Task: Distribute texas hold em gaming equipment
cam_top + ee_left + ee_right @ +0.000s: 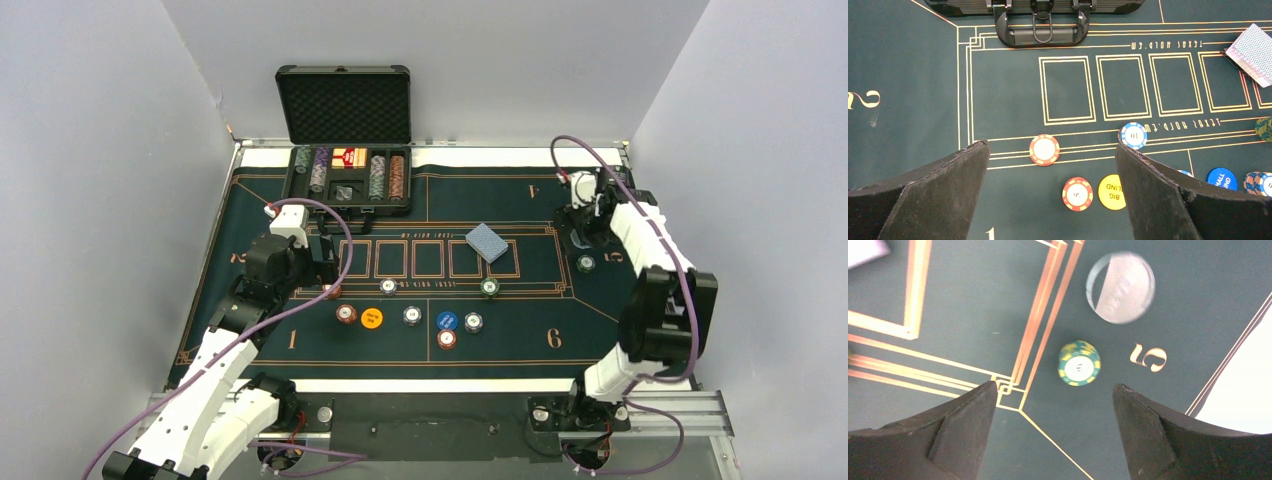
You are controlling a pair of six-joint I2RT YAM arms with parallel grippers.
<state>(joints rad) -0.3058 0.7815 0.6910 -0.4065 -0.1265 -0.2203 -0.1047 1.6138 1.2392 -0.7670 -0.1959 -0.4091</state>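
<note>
My left gripper (325,252) (1051,146) is open and empty above the green mat, with a red-brown chip (1044,149) between its fingertips' line of sight. A second red-brown chip (1077,194), the orange disc (1111,192), a blue-white chip (1133,135) and the blue disc (1221,178) lie near it. The blue-backed cards (488,242) (1252,54) lie on the mat's card boxes. My right gripper (586,222) (1055,385) is open and empty above a green chip (1079,362) (586,263) beside the numeral 5. The clear disc (1120,287) lies just beyond it.
The open black case (343,100) stands at the back left, its tray (350,175) holding chip rows and red card boxes; its handle (1042,25) shows in the left wrist view. More chips (473,322) (489,287) lie mid-mat. Grey walls enclose three sides.
</note>
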